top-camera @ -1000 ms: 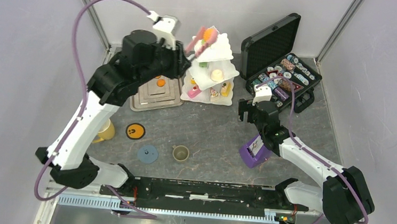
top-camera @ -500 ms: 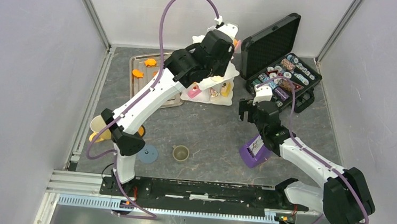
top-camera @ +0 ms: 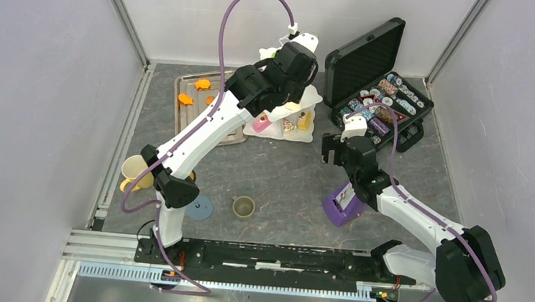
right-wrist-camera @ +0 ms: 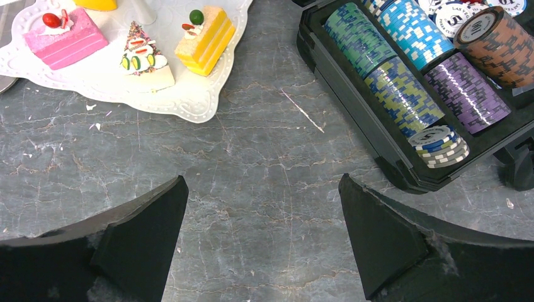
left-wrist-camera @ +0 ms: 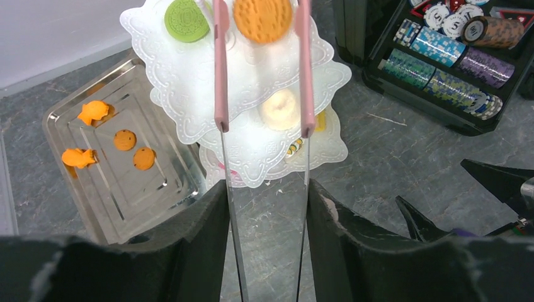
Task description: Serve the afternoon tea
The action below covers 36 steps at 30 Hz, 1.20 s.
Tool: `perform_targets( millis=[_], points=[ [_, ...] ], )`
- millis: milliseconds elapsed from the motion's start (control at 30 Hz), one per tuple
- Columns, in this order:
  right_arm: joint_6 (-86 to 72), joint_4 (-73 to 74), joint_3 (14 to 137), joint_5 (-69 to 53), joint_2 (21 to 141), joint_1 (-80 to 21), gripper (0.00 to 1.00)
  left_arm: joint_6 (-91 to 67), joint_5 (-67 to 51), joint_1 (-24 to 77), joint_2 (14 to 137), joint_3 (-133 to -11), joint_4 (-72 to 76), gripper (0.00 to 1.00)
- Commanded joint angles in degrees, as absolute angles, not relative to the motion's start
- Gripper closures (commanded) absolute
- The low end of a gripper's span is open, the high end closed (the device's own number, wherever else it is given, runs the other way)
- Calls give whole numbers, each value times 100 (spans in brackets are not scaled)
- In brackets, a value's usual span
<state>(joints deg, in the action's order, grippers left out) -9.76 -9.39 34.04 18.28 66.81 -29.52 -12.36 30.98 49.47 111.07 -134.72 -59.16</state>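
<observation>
Grey marbled tabletop (top-camera: 277, 173), boxed in by pale walls: the white three-tier stand (left-wrist-camera: 189, 82) sits at the far centre, with the left arm stretched out above it. The left gripper (left-wrist-camera: 262, 7) hangs over the top tier, its long pink-padded fingers (left-wrist-camera: 220, 75) spread apart on either side of an orange cookie (left-wrist-camera: 262, 25) without touching it. A green cookie (left-wrist-camera: 187, 20) lies just left of that one. A cream pastry (left-wrist-camera: 279, 108) sits on the middle tier.

On the bottom tier are a pink cake (right-wrist-camera: 65, 39), a white slice (right-wrist-camera: 146, 60) and a yellow slice (right-wrist-camera: 204, 39). Left of the stand, a metal tray (left-wrist-camera: 164, 182) holds four small orange pastries (left-wrist-camera: 94, 112).

The right gripper (right-wrist-camera: 261, 179) hovers over bare table between the stand and the black case (right-wrist-camera: 378, 132) of poker chips, jaws wide and empty.

Nearer the arms, a yellow mug (top-camera: 135, 169) stands at the left, partly hidden by the left arm. A blue coaster (top-camera: 201, 207) and an olive cup (top-camera: 244, 206) lie near the centre, and a purple card holder (top-camera: 340, 203) stands to the right.
</observation>
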Motion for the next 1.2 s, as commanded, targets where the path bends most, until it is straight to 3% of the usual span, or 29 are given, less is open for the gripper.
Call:
perform_targets(
  millis=[0,233,367,600,833,933,1167],
  points=[
    [-973,-1079,3586,1897,6586,-2966,2,-1319,3208,4931,11111,-13715,-5825,46],
    [-970,-1081,3588,1884,6597,-2971,2,-1292,3132,4939,10998,-13737,-5807,50],
    [-979,-1083,3588,1867,6611,-2971,2,-1119,2506,4939,10629,-13550,-5521,53],
    [-975,-1079,3586,1922,6624,-2971,2,-915,1432,4939,9130,-12171,-4727,54],
    [-1005,-1089,3577,1877,6660,-2970,2,-706,3263,4767,7067,-10491,-4603,54],
    [-1035,-1095,3577,1834,6705,-2975,2,-844,3544,4125,6471,-9806,-4697,53],
    [-1051,-1107,3577,1783,6756,-2971,2,-1473,1997,1532,6581,-8801,-4793,51]
  ],
)
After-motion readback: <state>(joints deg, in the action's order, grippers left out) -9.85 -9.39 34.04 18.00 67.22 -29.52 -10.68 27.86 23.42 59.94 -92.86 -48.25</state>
